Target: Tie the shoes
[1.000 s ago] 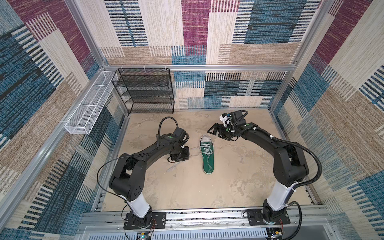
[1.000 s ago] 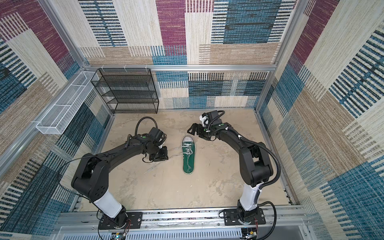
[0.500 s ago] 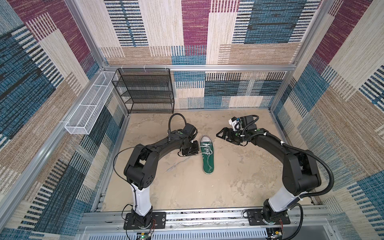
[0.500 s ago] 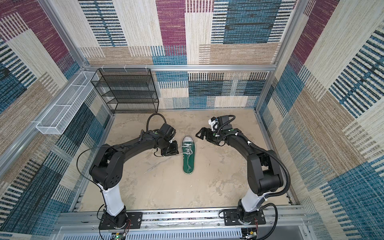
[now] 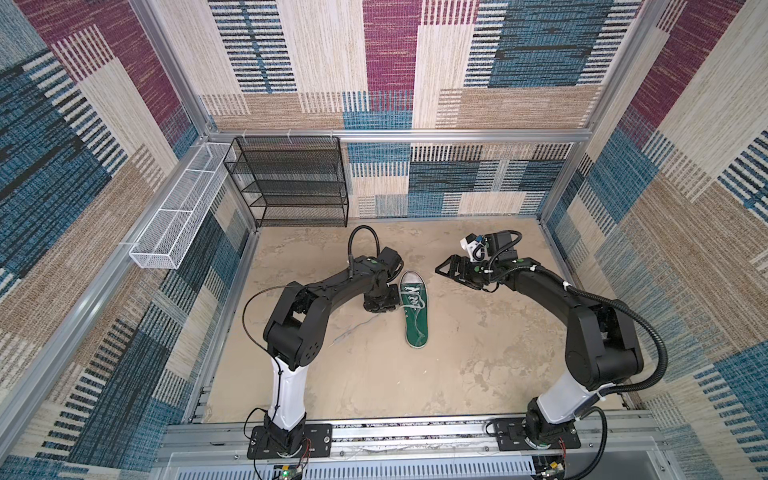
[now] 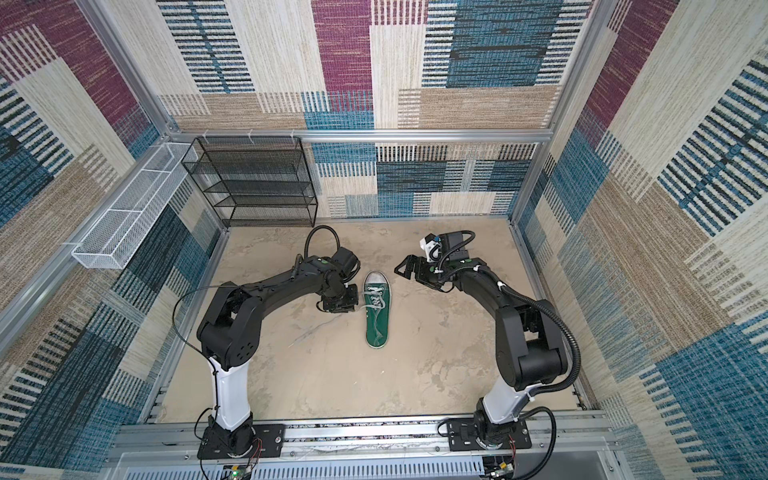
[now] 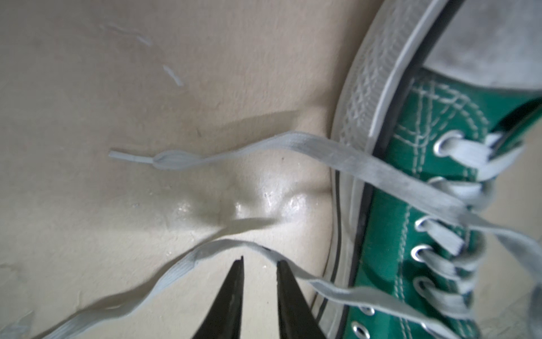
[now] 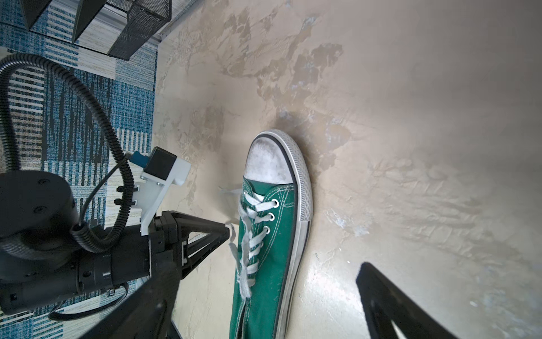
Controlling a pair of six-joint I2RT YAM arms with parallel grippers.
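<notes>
Top views: shoe [image 5: 415, 316] is lying mid-floor [image 5: 478, 353]; left gripper [image 5: 394, 300] is sitting just beside it; right gripper [image 5: 449, 276] is hovering apart
Left wrist: jaws are standing slightly parted; lace [image 7: 205, 249] is crossing their tips
Right wrist: jaws are gaping wide, holding nothing

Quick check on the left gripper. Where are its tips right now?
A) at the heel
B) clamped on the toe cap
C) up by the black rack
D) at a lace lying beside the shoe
D: the left wrist view shows the left gripper with its tips narrowly apart at a lace that trails off beside the shoe.
</notes>
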